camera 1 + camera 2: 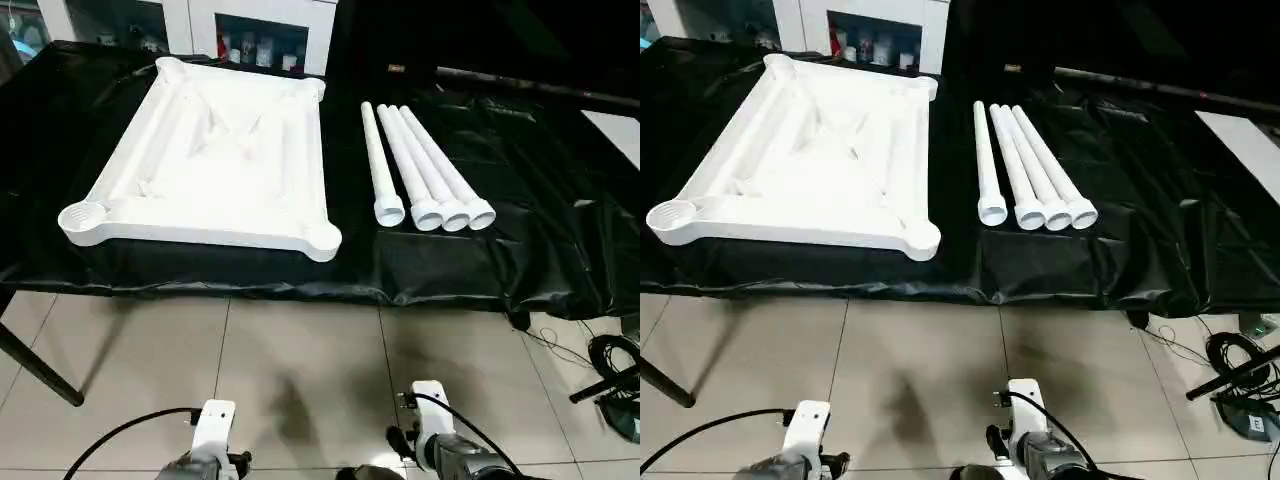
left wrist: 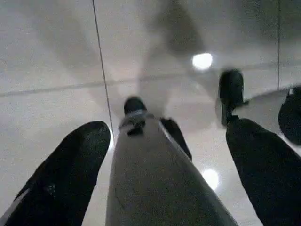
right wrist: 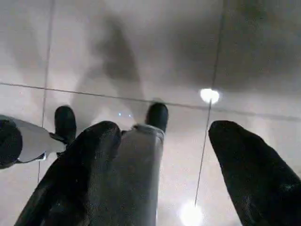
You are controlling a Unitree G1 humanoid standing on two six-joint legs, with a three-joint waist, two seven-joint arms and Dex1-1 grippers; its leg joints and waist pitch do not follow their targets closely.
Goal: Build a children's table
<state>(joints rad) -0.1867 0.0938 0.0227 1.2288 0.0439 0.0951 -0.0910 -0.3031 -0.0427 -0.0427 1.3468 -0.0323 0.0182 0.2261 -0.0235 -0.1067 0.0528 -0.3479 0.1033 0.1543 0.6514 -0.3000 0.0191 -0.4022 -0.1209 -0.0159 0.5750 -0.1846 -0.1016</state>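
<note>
Here – four legs (image 1: 425,165) side by side, sockets nearest robot.

tabletop (image 1: 205,150) left, four legs (image 1: 425,170) right

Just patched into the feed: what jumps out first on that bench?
The white tabletop lies ribbed side up on the left of the black cloth, with round sockets at its corners. To its right, four white legs lie side by side, apart from the top, none fitted. Both arms are low over the tiled floor, short of the bench, with the left fingers and right fingers spread and holding nothing.
</note>
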